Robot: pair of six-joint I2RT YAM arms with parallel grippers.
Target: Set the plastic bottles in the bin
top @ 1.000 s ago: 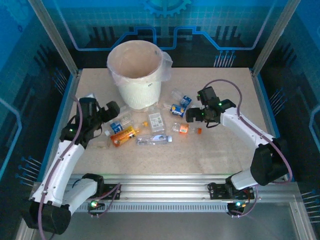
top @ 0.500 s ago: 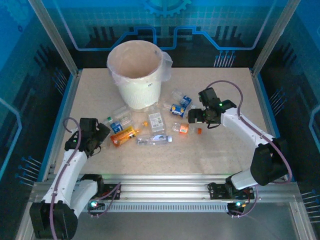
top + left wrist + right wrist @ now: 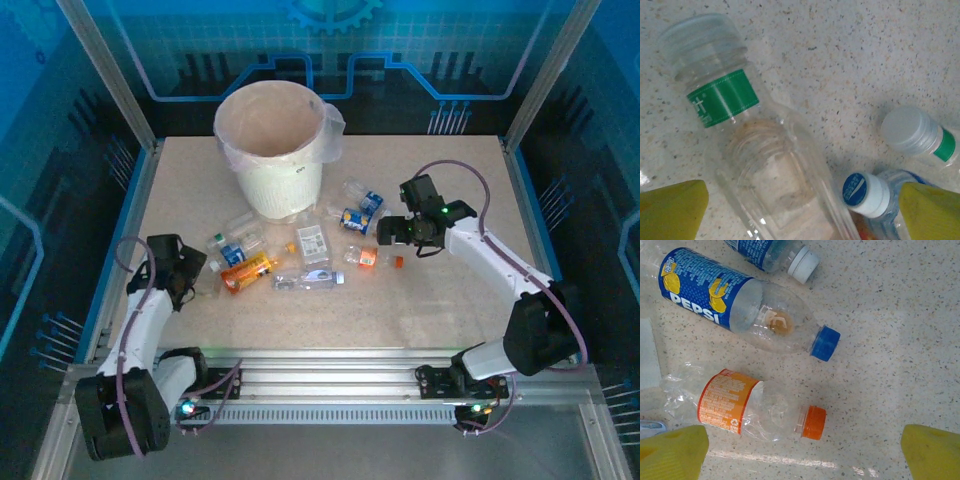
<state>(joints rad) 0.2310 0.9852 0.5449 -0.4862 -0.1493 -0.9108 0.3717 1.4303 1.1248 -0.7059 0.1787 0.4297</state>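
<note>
Back toward the near-left corner we find the left hand (image 3: 192, 268), jaws wide, a green-banded bottle (image 3: 755, 160) lying roughly lengthwise between them. Our right hand (image 3: 388, 236) — wide, empty — hangs over the orange-labelled bottle (image 3: 747, 410), whose long axis runs fingertip to fingertip; the bin (image 3: 270, 190) stands beyond on the desk (image 3: 420, 300).

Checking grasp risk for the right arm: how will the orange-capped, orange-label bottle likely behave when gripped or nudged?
The orange-label bottle looks empty and crumpled, so probably light and likely to buckle when squeezed. It lies on its side on the table, so a nudge may roll it.
</note>
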